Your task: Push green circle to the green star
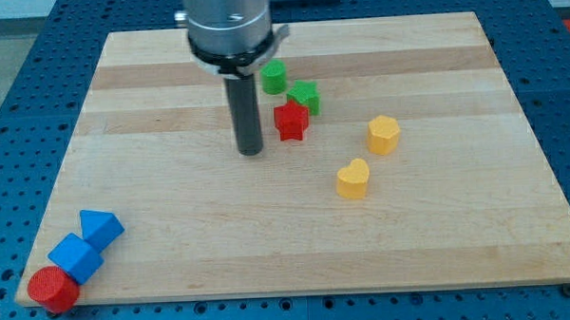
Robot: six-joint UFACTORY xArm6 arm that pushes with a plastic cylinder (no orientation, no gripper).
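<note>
The green circle [274, 77] sits near the view's top centre on the wooden board [173, 230]. The green star [305, 97] lies just to its lower right, a small gap apart or barely touching. A red star [290, 121] sits right below the green star, touching it. My tip [251, 151] is at the end of the dark rod, to the left of the red star and below-left of the green circle, touching neither.
A yellow hexagon [383, 135] and a yellow heart [353, 178] lie to the right of centre. At the bottom-left corner sit a blue triangle [99, 226], a blue cube [74, 257] and a red cylinder [52, 289].
</note>
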